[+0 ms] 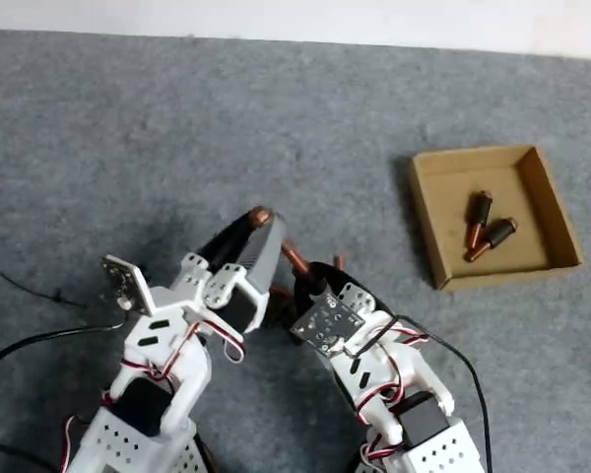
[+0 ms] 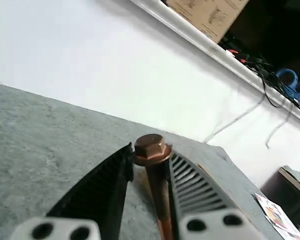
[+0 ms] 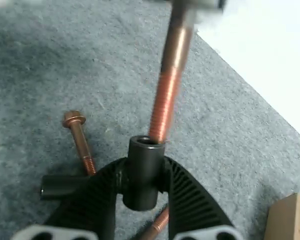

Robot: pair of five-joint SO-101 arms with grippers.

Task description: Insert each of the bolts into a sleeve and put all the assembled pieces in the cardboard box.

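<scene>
Your left gripper is clamped on a copper bolt just under its hex head. Your right gripper is closed around a black sleeve, held mouth-up between its fingers. The bolt's threaded tip sits right at that mouth, barely entered and leaning to one side of the bore. That lean is the risk: push on at this angle and the threads will likely catch on the rim. That could twist the sleeve in the right gripper's hold or slide the bolt back through the left one, and either part may drop. Line the shank up with the bore before you drive it in. A dropped part would land among the loose pieces just below the right gripper: a spare bolt, a spare sleeve just beside its threaded end, and another bolt partly hidden under the fingers. The cardboard box lies well off to the right gripper's outer side, open, with two assembled pieces close together inside it.
</scene>
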